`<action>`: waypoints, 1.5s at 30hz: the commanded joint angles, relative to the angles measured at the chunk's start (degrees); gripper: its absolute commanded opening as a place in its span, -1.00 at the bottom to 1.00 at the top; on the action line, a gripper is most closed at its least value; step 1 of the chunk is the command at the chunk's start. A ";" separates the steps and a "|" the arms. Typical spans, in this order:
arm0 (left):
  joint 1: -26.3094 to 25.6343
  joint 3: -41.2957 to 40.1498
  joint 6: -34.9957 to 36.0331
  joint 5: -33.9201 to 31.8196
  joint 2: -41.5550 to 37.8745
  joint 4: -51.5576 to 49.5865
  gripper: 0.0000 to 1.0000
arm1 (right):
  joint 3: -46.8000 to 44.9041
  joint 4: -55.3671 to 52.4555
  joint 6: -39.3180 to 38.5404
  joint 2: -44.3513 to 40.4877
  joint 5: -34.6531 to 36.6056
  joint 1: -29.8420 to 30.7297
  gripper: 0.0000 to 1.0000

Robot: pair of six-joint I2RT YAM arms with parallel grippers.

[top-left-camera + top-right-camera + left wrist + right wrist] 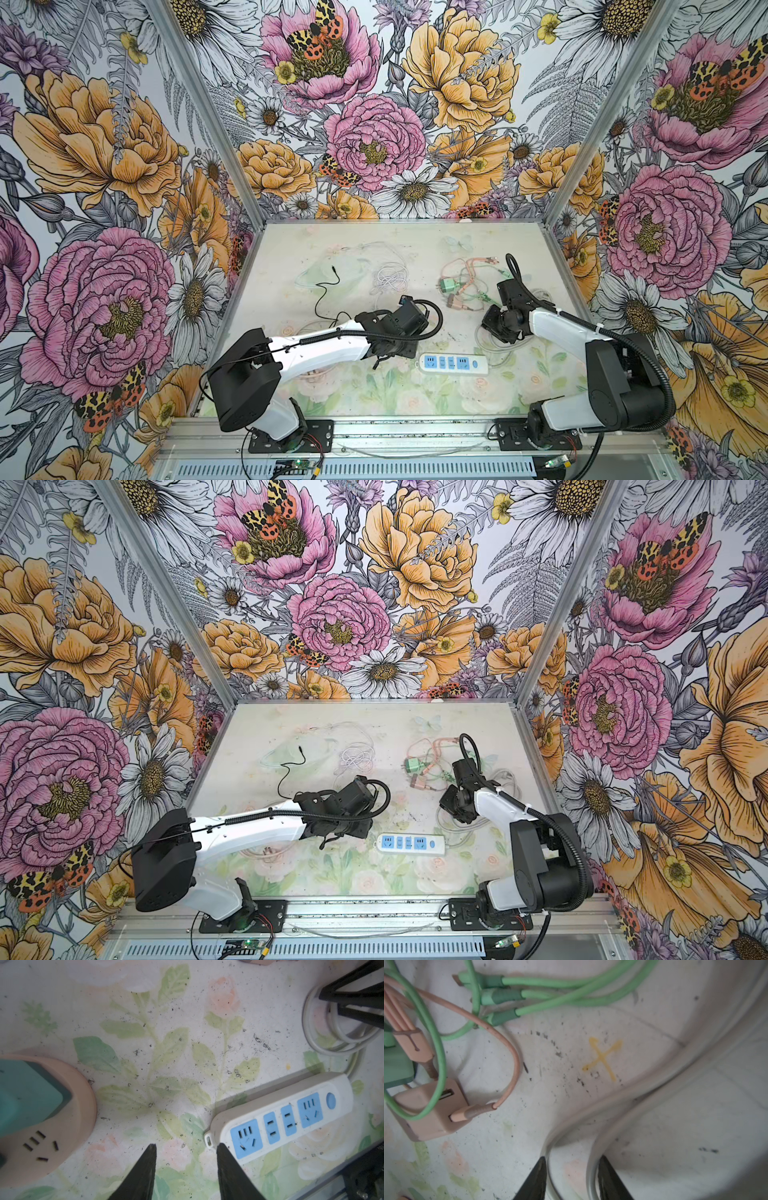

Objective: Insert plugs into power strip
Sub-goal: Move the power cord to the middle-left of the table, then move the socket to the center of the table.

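Closest to the lens in the left wrist view, the left gripper [186,1147] stood with its jaws apart over bare table [166,1053], clamped on nothing. Just beside one fingertip lay the end of the white power strip [280,1118] — flat on the table, its blue sockets unfilled. On the gripper's other side, a teal plug [31,1088] sat on top of a round pink socket block [68,1126]; its prongs were hidden, so whether it was pushed home could not be told. In both top views the strip lay near the front edge between the two arms, and the left arm [324,347] covered the pink block. The right gripper [572,1159] hung low over the strip's white cord [654,1093], jaws apart, with two loops of that cord running between the fingertips; whether they touched it could not be told. Further back lay the pink-brown plug [425,1113], a pink cable [512,1059] pushed into its face and a green cable [440,1064] draped over it. The green plug [447,286] lay just behind it — both well apart from the strip. A thin black cable [326,291] and a tangle of white cable [390,280] lay toward the left rear.
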 commanded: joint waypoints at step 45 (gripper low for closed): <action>1.70 3.18 3.10 -1.28 -7.23 -2.40 0.00 | 5.98 -30.91 -4.42 -27.45 6.64 16.11 -0.05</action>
